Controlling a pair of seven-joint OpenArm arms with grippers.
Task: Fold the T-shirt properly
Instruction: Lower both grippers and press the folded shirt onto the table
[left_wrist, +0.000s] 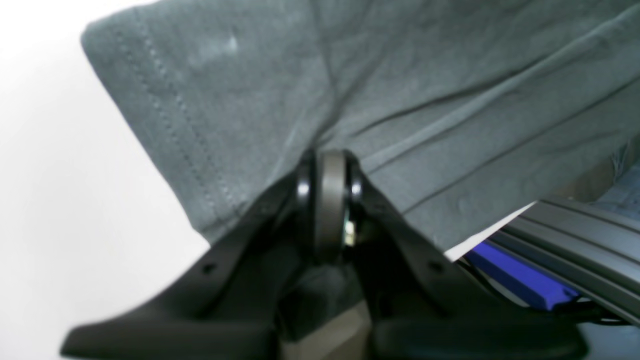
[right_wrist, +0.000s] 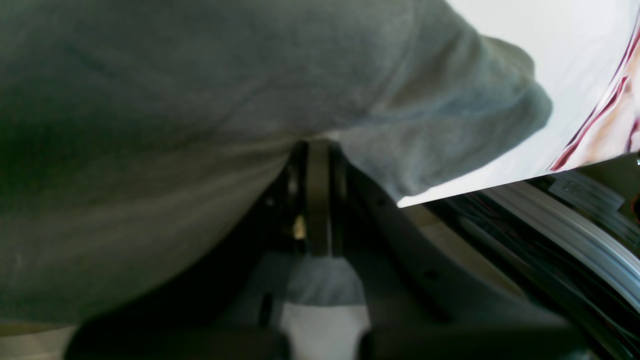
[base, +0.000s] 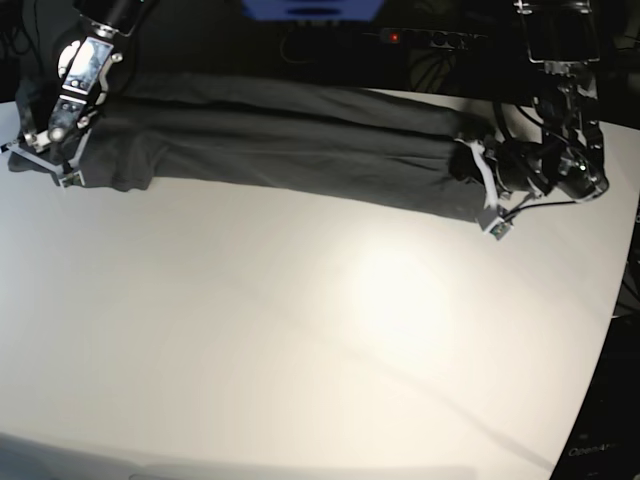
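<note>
The dark grey T-shirt (base: 300, 145) lies folded into a long narrow band across the far part of the white table (base: 300, 350). My left gripper (base: 478, 185) is at the band's right end in the base view. In the left wrist view my left gripper (left_wrist: 330, 160) is shut on the T-shirt (left_wrist: 400, 90) near a stitched hem. At the band's left end my right gripper (base: 50, 150) holds the cloth. The right wrist view shows my right gripper (right_wrist: 318, 147) shut on a bunched edge of the T-shirt (right_wrist: 200, 100), which fills most of that view.
The table's far edge runs just behind the shirt, with dark equipment and cables beyond it. A blue part (left_wrist: 520, 275) and a grey metal rail (left_wrist: 575, 235) lie past the table edge beside my left gripper. Bare white tabletop stretches toward the near side.
</note>
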